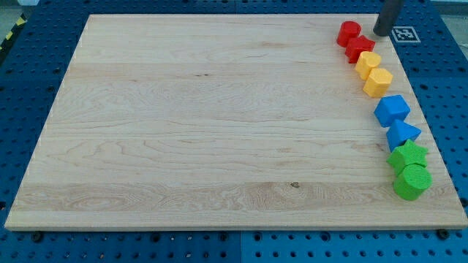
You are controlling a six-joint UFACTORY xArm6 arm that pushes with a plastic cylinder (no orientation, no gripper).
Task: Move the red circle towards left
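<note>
Bench [219, 124]: you see a pale wooden board on a blue pegboard.
Blocks: a column down the view's right edge, red pair, yellow pair [373, 73], blue pair [395, 120], green pair [409, 172].
Red circle [349, 33]: top of that column, touching the other red block [360, 48].
My tip [384, 33]: just right of the red circle, apart from it.
Fingers: none; a bare rod holding nothing.
</note>
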